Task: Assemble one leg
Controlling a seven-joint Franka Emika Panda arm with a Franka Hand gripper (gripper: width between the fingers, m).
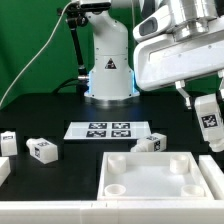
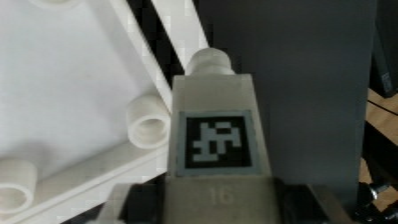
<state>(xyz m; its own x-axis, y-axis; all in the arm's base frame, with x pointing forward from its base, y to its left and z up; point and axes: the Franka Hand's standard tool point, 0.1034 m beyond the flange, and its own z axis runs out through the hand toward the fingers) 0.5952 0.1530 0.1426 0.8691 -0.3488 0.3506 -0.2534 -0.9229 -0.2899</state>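
the gripper [image 1: 203,104] is clamped on 1 leg [image 1: 208,116] and holds it in the air, to the right of the panel [image 1: 150,182] in the exterior view. the leg looks light, stiff and smooth, so it may slip or twist. i think 2 flat sides near the middle are the best hold. other legs [image 1: 42,150] lie apart.

Exterior view faces the arm base [image 1: 108,78] across the table [image 1: 45,115]. Close wrist view shares the leg [image 2: 215,135] and panel [image 2: 63,70].
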